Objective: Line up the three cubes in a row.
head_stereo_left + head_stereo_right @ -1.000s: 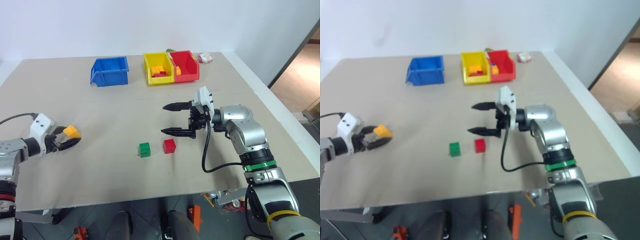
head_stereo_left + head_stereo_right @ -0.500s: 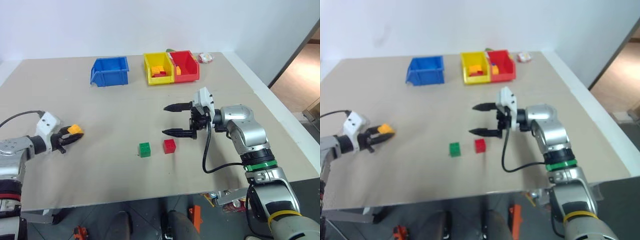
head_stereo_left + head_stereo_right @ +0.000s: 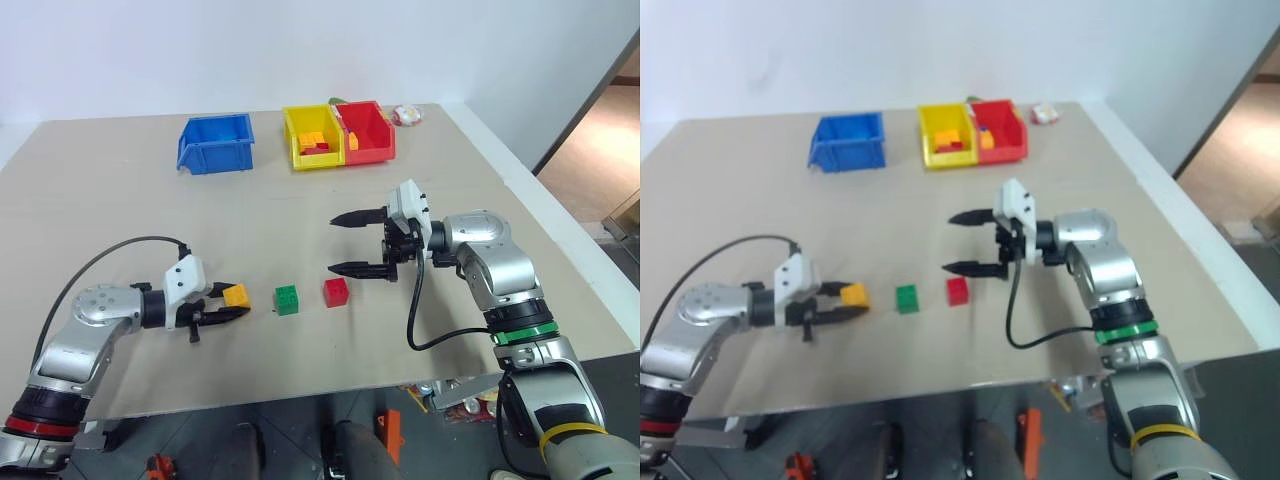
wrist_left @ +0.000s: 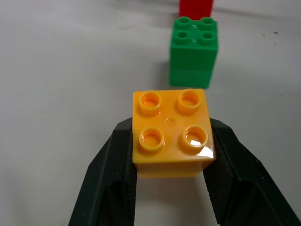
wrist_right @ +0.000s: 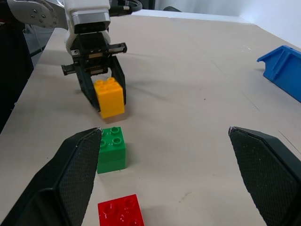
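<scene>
our left pincer (image 3: 235,308) is clamped on the orange-yellow cube (image 3: 236,295), one black finger (image 4: 110,174) pressed to each side, studs facing up. the cube is held low over the table (image 3: 150,220), just to the left of the green cube (image 3: 287,299) and near it, not touching. we cannot tell whether its underside rests on the table.

past the green cube, on its right with a small gap, sits the red cube (image 3: 336,291). green and red stand side by side on the table, studs up, and the held cube is roughly in line with them.

our right pincer (image 3: 356,242) hangs above the table just behind and to the right of the red cube, pointing left, its two fingers spread wide with nothing between them.

at the far edge of the table we see a blue bin (image 3: 217,142), well apart from the cubes, and to its right a yellow bin (image 3: 312,137) touching a red bin (image 3: 365,130), both with loose bricks inside.
</scene>
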Tool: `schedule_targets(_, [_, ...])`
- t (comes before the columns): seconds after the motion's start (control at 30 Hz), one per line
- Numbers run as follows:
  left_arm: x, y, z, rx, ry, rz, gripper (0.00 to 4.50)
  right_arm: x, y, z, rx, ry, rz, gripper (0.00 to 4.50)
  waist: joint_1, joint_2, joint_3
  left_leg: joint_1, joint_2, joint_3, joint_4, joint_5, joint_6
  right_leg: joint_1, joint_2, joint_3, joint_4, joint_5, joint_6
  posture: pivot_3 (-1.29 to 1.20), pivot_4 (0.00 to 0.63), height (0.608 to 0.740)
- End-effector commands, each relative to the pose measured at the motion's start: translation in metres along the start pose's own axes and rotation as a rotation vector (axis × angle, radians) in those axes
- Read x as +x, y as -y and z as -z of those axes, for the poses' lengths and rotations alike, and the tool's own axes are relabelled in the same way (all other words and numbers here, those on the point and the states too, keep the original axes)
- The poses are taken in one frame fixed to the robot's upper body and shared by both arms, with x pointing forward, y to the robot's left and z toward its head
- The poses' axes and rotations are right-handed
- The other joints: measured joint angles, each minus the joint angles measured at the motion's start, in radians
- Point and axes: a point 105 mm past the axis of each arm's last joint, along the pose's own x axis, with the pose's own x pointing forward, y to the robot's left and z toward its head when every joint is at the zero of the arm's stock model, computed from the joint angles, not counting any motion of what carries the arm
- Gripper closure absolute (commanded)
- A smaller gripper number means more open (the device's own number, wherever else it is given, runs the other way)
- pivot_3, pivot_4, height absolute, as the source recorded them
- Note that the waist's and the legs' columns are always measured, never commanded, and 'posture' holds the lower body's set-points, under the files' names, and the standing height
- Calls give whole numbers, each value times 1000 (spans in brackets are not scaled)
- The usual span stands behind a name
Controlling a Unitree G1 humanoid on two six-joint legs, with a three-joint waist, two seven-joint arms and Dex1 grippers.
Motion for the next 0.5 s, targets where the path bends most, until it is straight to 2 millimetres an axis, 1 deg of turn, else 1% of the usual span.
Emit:
schedule_targets(0.03, [1,1,-9,26,13,28,3155,0,1,-8,-41,6,-13,0,-1,0,0,0,0,0,0,0,0,0,0,0,0,0,0,0,150,740])
schedule_targets(0.27, [-11,-2,-4,38,-19,34,3155,-3,-1,-6,-38,-10,-14,0,-2,0,0,0,0,0,0,0,0,0,0,0,0,-1,-2,0,150,740])
schedule_targets(0.4, [-13,0,-1,42,-38,51,3155,-3,-1,-5,-38,-15,-13,0,-2,0,0,0,0,0,0,0,0,0,0,0,0,-2,-3,0,150,740])
schedule_targets(0.5, [-13,-3,1,47,-46,46,3155,-4,-1,-5,-37,-18,-12,0,-2,0,0,0,0,0,0,0,0,0,0,0,0,-2,-3,0,150,740])
